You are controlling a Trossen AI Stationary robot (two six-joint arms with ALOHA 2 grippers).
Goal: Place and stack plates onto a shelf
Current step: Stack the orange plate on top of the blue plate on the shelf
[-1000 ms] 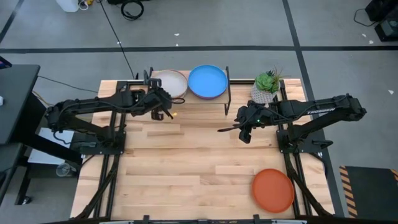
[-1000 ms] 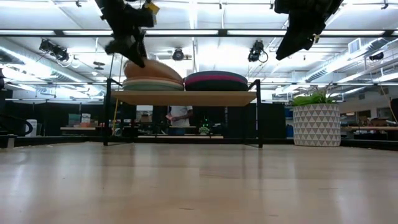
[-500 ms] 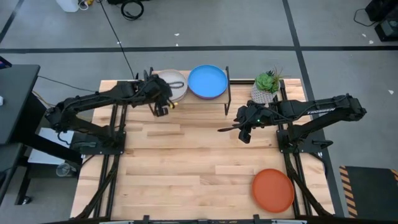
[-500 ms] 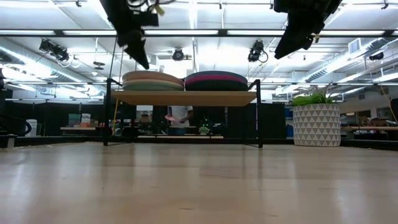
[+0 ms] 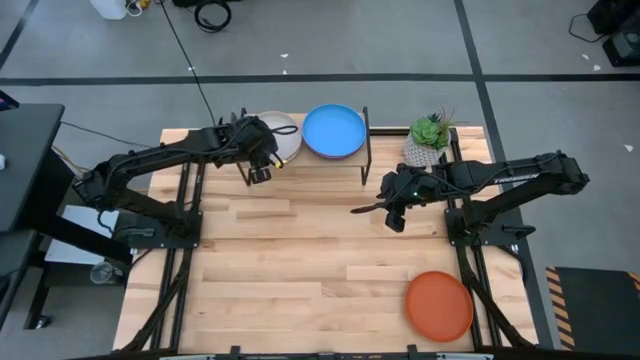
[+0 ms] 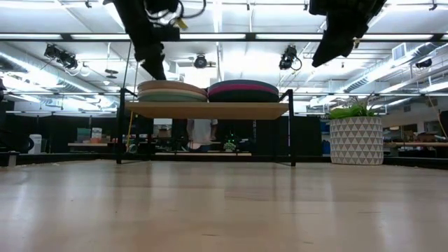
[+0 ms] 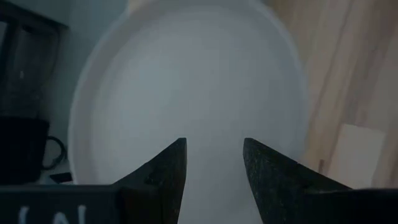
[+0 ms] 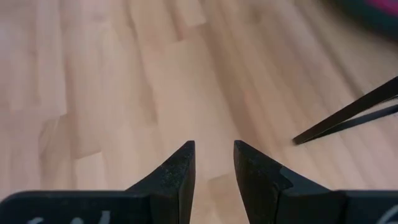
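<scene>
Since the earlier frames, the left gripper (image 5: 258,174) has let go of the tan-peach plate (image 5: 277,136) and drawn back above it, fingers (image 7: 163,180) apart with nothing between them. That plate now lies flat atop the left stack on the shelf (image 6: 207,110). The left wrist view shows its smooth, matte round bowl, while only the low view reveals the layered rims beneath. A bright blue plate (image 5: 334,130) tops the right stack. Over bare wooden planks, the right gripper (image 5: 394,221) hangs with parted, empty fingers. An orange plate (image 5: 439,305) lies on the tabletop (image 5: 300,270).
</scene>
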